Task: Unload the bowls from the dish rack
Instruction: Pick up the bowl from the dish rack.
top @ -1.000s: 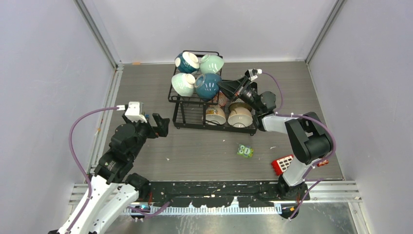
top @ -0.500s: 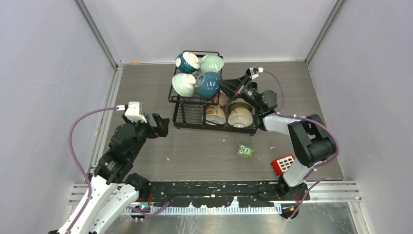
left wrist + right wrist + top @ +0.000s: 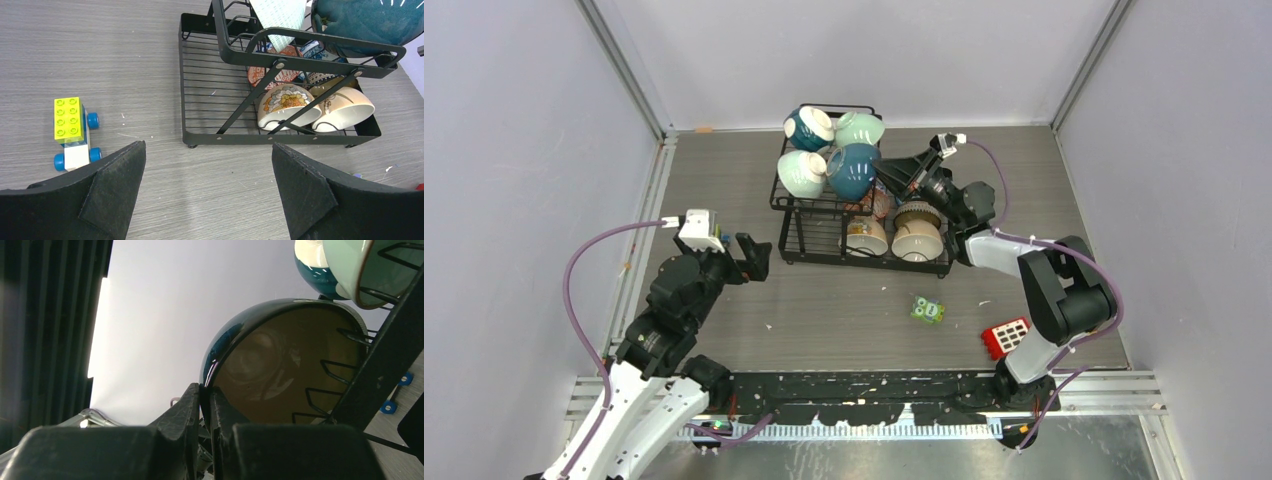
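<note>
The black wire dish rack [image 3: 789, 250] stands mid-table, with its near rail in the left wrist view [image 3: 280, 138]. Its upper basket holds two mint bowls [image 3: 800, 172] [image 3: 860, 129] and two dark teal bowls [image 3: 807, 127]. My right gripper [image 3: 880, 178] reaches in from the right and is shut on the rim of the nearer dark teal bowl [image 3: 854, 172]. In the right wrist view its fingers [image 3: 205, 389] pinch that bowl's edge [image 3: 280, 370]. Cream bowls [image 3: 866, 236] [image 3: 917, 240] and a reddish patterned bowl [image 3: 879, 203] lie in the lower tray. My left gripper [image 3: 754, 255] [image 3: 207, 150] hangs open left of the rack, holding nothing.
A green toy block [image 3: 928, 310] and a red one [image 3: 1004, 337] lie in front of the rack on the right. A yellow-topped toy car [image 3: 72, 131] sits on the table by the left gripper. Enclosure walls stand close on both sides and behind.
My right gripper has risen slightly, and the dark teal bowl it holds has shifted a little with it. The left arm has not moved.
</note>
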{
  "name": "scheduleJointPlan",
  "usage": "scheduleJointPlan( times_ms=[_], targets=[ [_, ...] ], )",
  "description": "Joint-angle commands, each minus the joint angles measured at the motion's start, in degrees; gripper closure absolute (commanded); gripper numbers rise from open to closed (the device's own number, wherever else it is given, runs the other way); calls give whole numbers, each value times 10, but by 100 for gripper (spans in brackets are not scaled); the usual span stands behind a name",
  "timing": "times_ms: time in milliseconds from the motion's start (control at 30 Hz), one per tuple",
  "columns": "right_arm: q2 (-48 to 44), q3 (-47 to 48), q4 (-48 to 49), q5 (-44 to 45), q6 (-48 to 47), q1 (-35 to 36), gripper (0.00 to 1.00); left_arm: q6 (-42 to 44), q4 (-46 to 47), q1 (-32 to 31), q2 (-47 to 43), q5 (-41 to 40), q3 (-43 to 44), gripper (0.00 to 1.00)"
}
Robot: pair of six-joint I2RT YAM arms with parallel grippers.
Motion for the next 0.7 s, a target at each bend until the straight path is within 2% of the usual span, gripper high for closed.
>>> scheduleJointPlan(
  times_ms=[0, 667],
  targets=[
    [-49, 38, 63, -2, 18, -3, 99, 4, 26, -2, -5, -6, 5, 2],
    [-64, 55, 42, -12, 17, -3, 99, 3, 26, -2, -12, -7, 5, 2]
  ],
)
